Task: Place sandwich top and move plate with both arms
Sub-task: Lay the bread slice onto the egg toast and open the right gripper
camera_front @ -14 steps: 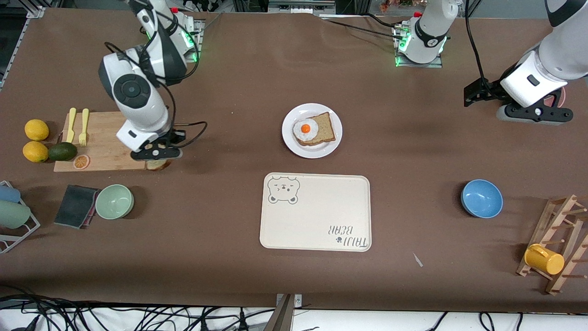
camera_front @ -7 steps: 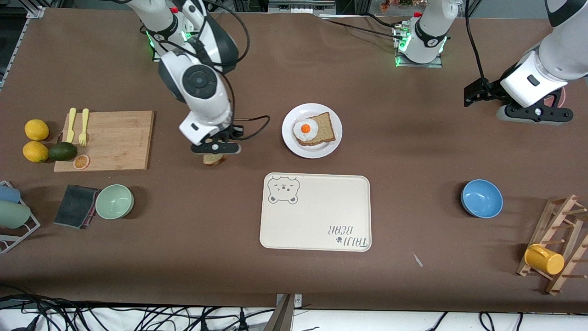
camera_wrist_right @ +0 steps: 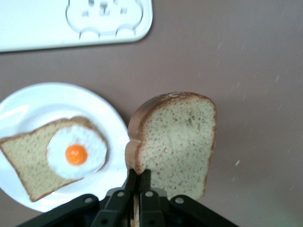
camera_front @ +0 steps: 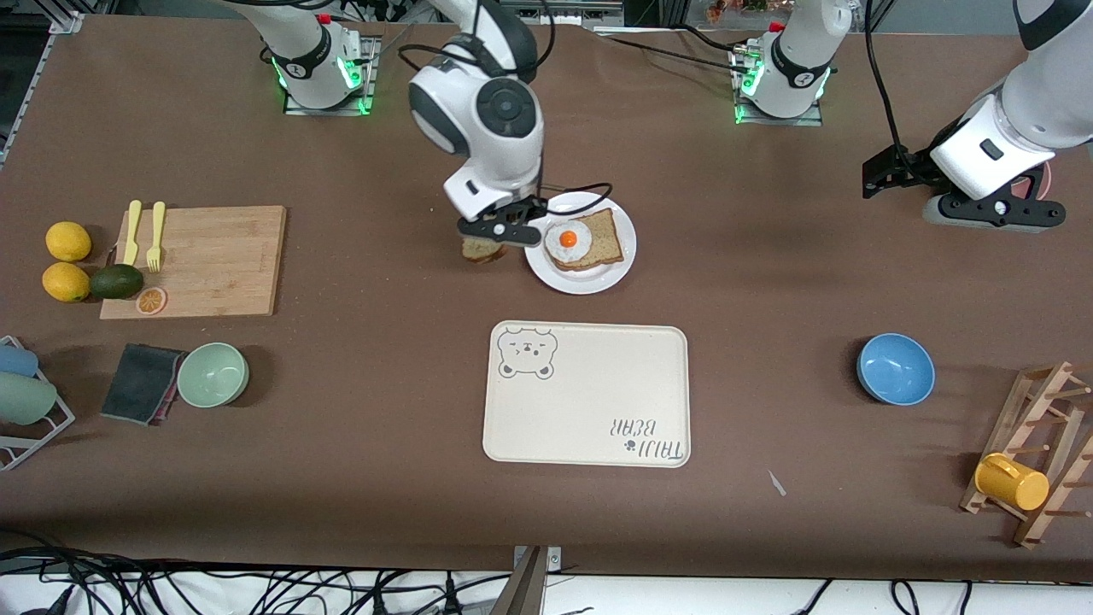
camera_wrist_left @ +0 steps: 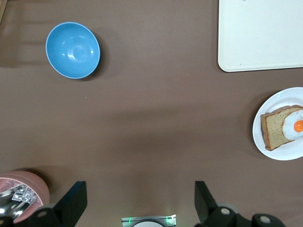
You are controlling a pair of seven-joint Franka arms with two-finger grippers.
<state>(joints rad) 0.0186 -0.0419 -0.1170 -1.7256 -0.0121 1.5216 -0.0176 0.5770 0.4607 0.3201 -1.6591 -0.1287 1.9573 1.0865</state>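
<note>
The sandwich top [camera_wrist_right: 177, 142] is pinched in the closed right gripper [camera_front: 498, 232] beside the plate [camera_front: 619, 260], while the left gripper [camera_wrist_left: 139, 203] is held wide open and empty.

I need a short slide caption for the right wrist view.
Right gripper holds the sandwich top beside the plate.

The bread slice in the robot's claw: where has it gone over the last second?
The right gripper, shut on the plain brown bread slice, carried it from the wooden cutting board to just beside the round white plate. The egg-topped slice and left gripper stayed put.
</note>
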